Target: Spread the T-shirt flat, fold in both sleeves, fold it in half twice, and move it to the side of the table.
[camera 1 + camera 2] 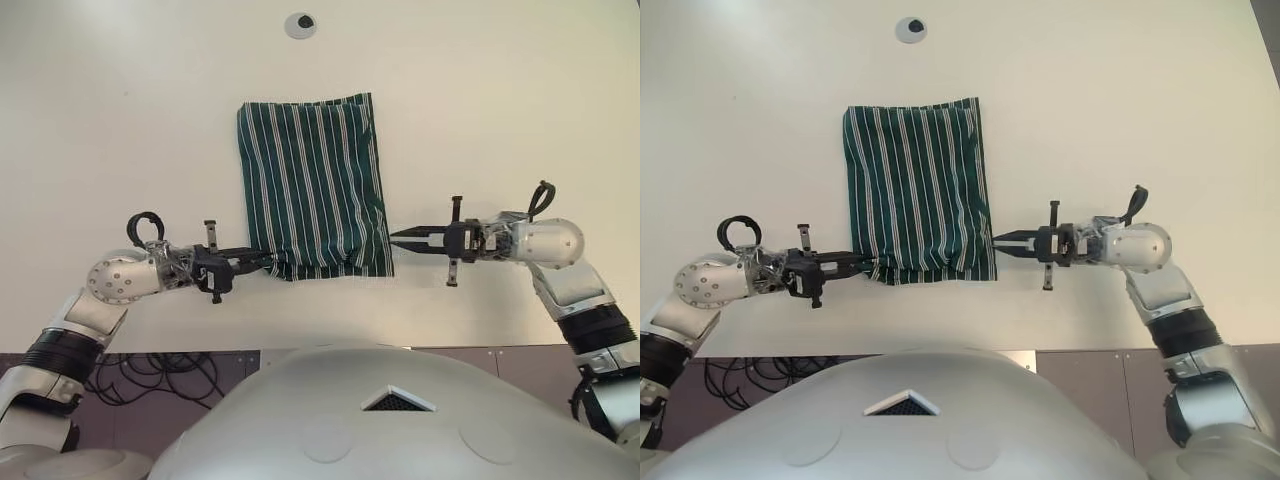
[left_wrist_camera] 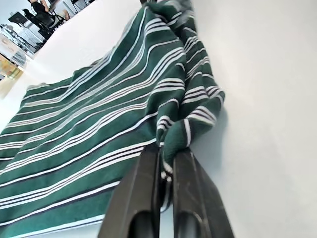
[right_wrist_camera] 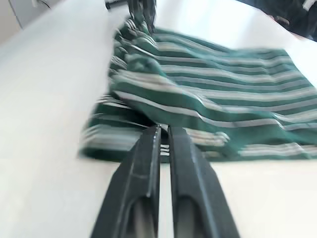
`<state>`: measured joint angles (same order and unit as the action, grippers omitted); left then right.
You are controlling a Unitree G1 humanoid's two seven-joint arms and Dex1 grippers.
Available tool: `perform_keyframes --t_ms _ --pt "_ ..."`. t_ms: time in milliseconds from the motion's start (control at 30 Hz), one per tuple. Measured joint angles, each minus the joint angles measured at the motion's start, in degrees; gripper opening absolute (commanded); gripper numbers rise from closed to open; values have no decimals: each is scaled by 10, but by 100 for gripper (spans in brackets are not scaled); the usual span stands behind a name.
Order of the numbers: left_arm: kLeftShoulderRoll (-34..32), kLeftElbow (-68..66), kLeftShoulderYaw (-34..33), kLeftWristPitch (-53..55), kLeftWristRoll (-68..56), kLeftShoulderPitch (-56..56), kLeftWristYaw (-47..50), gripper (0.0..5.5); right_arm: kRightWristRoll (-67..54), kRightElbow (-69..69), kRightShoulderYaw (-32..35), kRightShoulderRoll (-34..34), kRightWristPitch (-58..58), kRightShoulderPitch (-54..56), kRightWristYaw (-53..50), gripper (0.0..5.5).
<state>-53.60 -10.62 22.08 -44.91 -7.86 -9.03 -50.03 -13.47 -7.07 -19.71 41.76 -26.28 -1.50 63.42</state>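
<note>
Both end effectors (image 1: 265, 259) (image 1: 393, 238) closed at T-shirt (image 1: 310, 190)

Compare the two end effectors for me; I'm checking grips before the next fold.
The left end effector pinches bunched cloth at the T-shirt's near left corner; the right end effector merely reaches its right edge, grip unclear. The left points rightward, the right leftward. Both are shut and low over the table.

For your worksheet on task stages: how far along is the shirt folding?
Done: shirt lies as a narrow rectangle, sleeves folded in. In hand: left gripper pinches its near left corner; right gripper sits at the near right corner. Left: at least one half fold, then moving aside.
</note>
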Motion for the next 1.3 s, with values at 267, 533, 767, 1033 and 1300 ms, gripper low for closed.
perform_keyframes --t_ms 267,533,767,1033,1300 --pt "4 18 -21 28 -13 -7 -36 5 43 -23 39 -2 -51 -4 1 224" --pt "12 33 -36 58 -40 -20 -66 5 244 -119 33 -3 -343 23 -119 260" --pt "20 43 -52 72 -47 -24 -82 5 287 -151 -12 -9 -416 41 -187 260" --pt "29 44 -60 73 -44 -27 -91 5 375 -178 -38 -34 -433 83 -281 260" --pt "41 44 -66 73 -37 -29 -94 5 382 -182 -77 -53 -428 97 -314 260"
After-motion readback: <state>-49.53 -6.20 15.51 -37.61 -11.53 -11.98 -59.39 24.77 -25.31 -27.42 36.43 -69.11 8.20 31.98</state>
